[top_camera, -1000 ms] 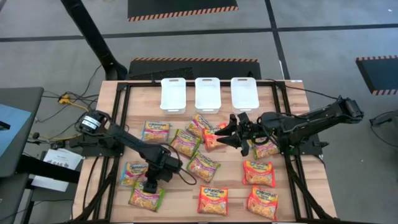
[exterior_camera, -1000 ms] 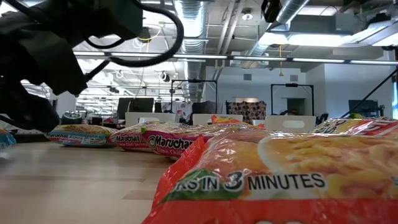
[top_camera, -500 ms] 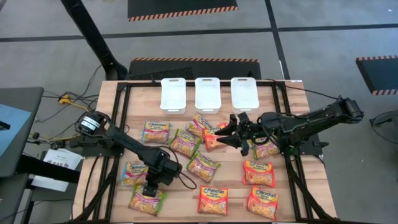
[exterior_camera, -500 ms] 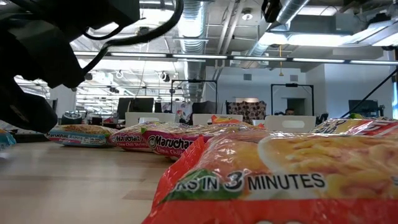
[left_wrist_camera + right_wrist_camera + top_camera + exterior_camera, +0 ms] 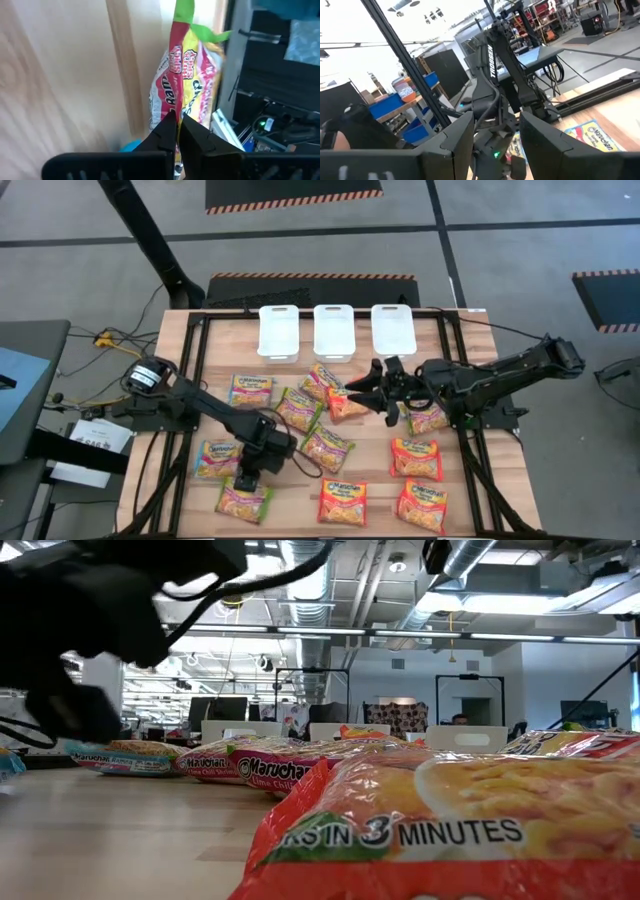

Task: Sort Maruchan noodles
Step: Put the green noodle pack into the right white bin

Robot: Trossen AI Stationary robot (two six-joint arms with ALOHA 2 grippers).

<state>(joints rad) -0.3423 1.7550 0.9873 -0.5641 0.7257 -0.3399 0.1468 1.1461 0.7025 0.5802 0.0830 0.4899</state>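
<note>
Jaws of our left gripper (image 5: 177, 131) are pinched tight on the green-yellow noodle packet (image 5: 243, 500) at the table's seven o'clock; our right gripper (image 5: 365, 392) hovers half open over an orange packet (image 5: 347, 407) near centre.

Bare table (image 5: 190, 385) lies along the far-left edge; noodle packets (image 5: 327, 448) crowd the middle, and three white trays (image 5: 335, 331) line the far edge.
</note>
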